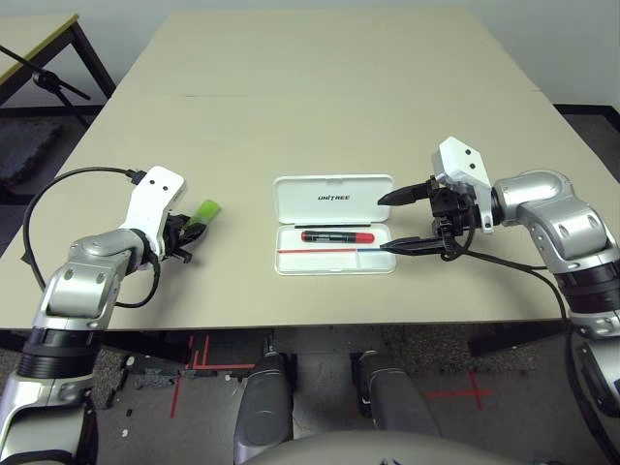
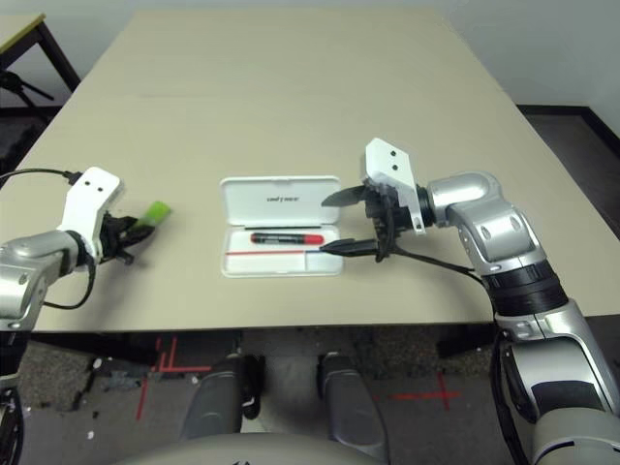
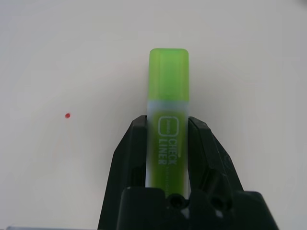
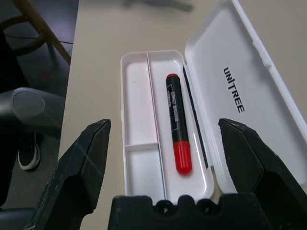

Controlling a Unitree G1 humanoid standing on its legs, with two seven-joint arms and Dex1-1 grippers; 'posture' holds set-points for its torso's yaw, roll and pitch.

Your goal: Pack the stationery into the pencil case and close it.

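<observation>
The white pencil case [image 1: 332, 197] lies open mid-table, its lid with "UNITREE" lettering folded back flat. In its tray rests a black marker [image 1: 337, 236] with a red cap, beside the red-and-blue stripe. Just off the case's right end my right gripper [image 1: 383, 225] stands open, its fingers spread toward the case and holding nothing; in the right wrist view the marker [image 4: 177, 125] and the tray [image 4: 136, 96] lie between them. At the table's left, my left gripper [image 1: 189, 232] is shut on the lime-green highlighter [image 1: 206, 211], whose cap end [image 3: 168, 81] sticks out past the fingers [image 3: 132, 148].
The beige table [image 1: 320, 107] stretches far behind the case, with a seam running across it. Its front edge runs close below the case. A black cable [image 1: 58, 189] loops off my left arm. Another table [image 1: 29, 34] stands at the far left.
</observation>
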